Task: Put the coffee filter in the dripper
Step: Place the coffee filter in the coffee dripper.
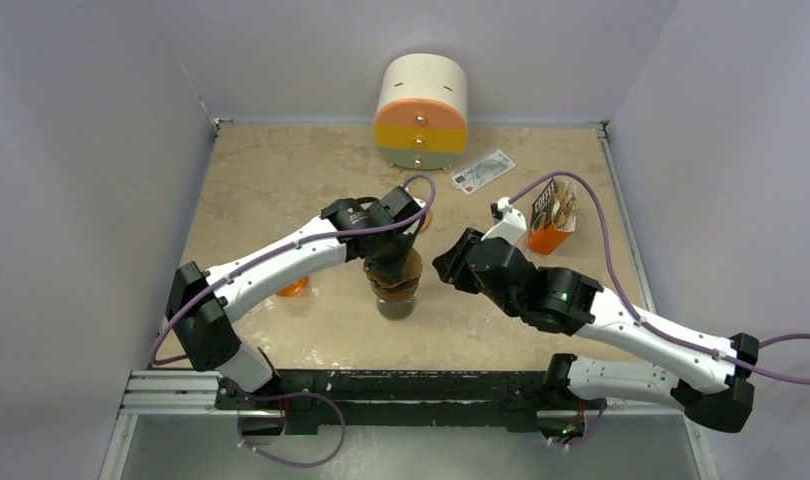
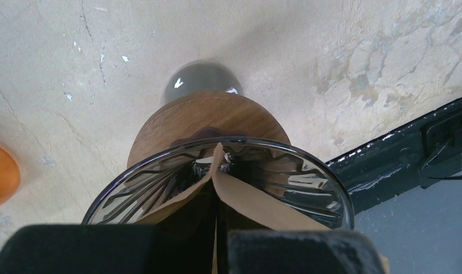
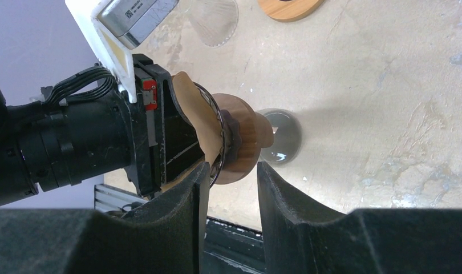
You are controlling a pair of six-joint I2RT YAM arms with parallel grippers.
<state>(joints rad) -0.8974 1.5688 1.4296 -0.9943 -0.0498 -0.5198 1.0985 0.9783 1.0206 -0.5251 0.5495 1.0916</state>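
Observation:
The glass dripper (image 2: 143,188) with a wooden collar (image 2: 206,117) stands on a grey cup (image 2: 200,80) near the table's front centre (image 1: 397,285). My left gripper (image 2: 220,240) is directly above it (image 1: 393,250), shut on the brown paper coffee filter (image 2: 263,205). The filter's folded tip reaches down inside the glass cone. My right gripper (image 3: 231,168) is open and empty, level with the dripper on its right side (image 1: 444,268). The wooden collar (image 3: 246,140) and filter (image 3: 194,114) show just beyond its fingertips.
A round drawer box (image 1: 422,110) stands at the back. An orange coffee carton (image 1: 552,220) and a flat packet (image 1: 483,170) lie at the right. An orange object (image 1: 293,288) sits left of the dripper. The black rail (image 2: 400,160) runs along the near edge.

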